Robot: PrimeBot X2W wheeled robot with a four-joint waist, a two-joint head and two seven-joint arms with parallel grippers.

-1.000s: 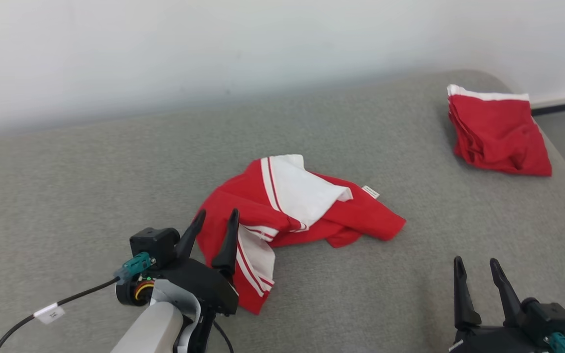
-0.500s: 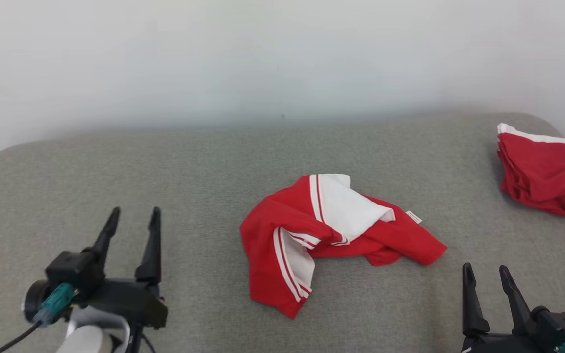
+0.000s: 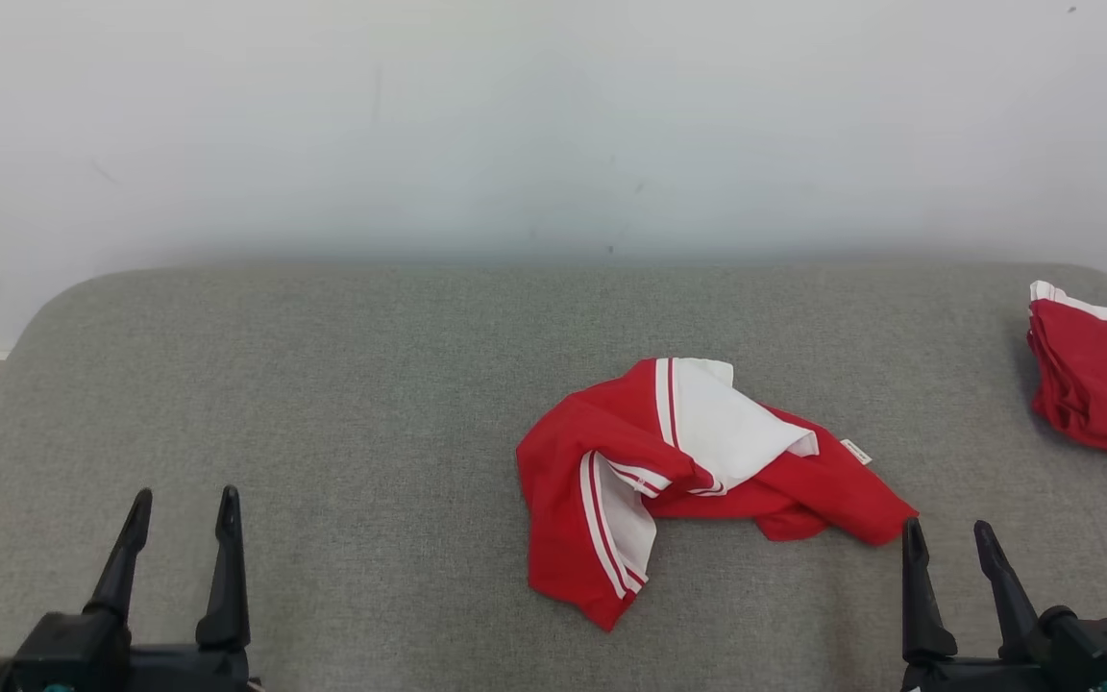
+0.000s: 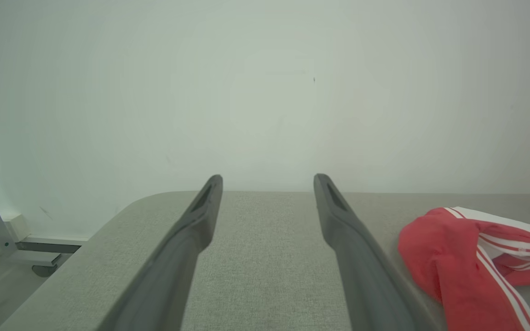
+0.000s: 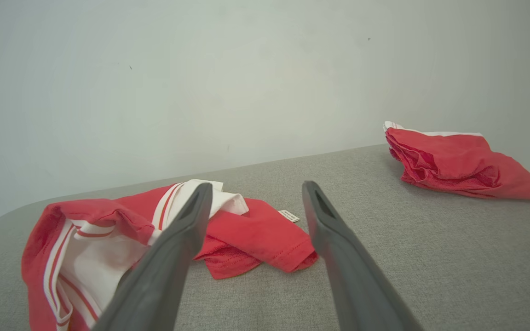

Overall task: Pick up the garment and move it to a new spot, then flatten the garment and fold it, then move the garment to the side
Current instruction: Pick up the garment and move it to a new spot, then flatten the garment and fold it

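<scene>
Left gripper [image 3: 184, 495] and right gripper [image 3: 947, 527] are both standing wide open, gripping nothing, at the near edge of the grey woven padded surface [image 3: 323, 404]. The crumpled red-and-white fabric garment [image 3: 707, 442] is lying between them, nearer the right gripper. A folded red cloth bundle [image 3: 1101, 404] is resting at the far right.

Bright, even, diffuse light; no glare, no hard shadows. Soft blurred band of shade at wall [image 3: 553, 144] base, far ahead of left gripper [image 3: 185, 495] tips. Faint shade under garment [image 3: 707, 481] folds, just fwd-left of right gripper [image 3: 946, 527]. Head view sharp edge to edge. Wrist views: own fingers [image 4: 187, 248] close to lens soft, out of focus; grey pad [image 4: 265, 257] weave between them crisp. Colours slightly washed there, mild haze.
</scene>
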